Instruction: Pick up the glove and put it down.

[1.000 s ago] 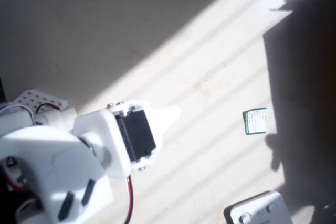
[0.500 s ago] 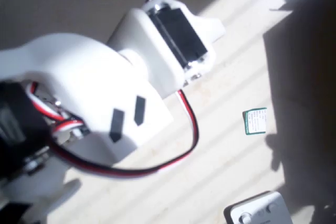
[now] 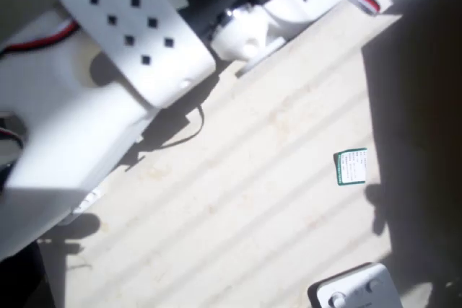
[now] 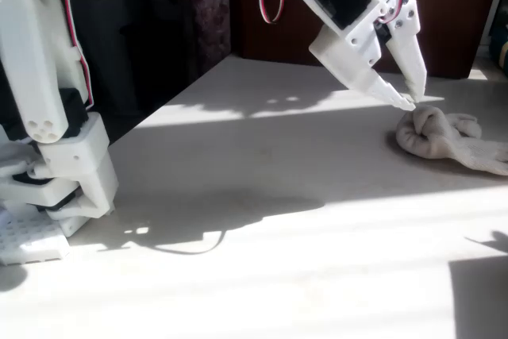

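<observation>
The glove (image 4: 444, 136) lies bunched on the surface (image 4: 262, 220) in the fixed view, its knotted end at the claw (image 4: 411, 99) side and its long axis running off toward 3 o'clock, where the fingers trail to the picture's edge. The claw hangs just above and at about 10 o'clock of that knotted end, its two fingers nearly together at the tips and holding nothing, so I judge the coming move to be a short drop toward 4 o'clock. Open surface lies all round the glove, nothing crowding it.
</observation>
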You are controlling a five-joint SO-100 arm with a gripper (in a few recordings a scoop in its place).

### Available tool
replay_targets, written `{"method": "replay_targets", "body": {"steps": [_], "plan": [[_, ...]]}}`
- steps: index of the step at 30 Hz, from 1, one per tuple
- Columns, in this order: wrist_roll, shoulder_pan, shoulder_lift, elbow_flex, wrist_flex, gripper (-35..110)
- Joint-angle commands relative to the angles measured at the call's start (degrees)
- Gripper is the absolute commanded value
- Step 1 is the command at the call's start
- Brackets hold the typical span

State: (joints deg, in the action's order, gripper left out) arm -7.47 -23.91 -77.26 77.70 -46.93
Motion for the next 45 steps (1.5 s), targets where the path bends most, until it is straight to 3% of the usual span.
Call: {"method": "replay_targets", "body": {"steps": [1, 18, 31, 45], "plan": [[0.4, -2.5, 7.6, -11.0, 0.8, 1], [0.4, -8.5, 30.0, -34.0, 0.6, 2], [0.1, -8.1, 30.3, -36.6, -6.3, 31], [0.4, -7.7, 34.3, -38.1, -6.4, 32]]}}
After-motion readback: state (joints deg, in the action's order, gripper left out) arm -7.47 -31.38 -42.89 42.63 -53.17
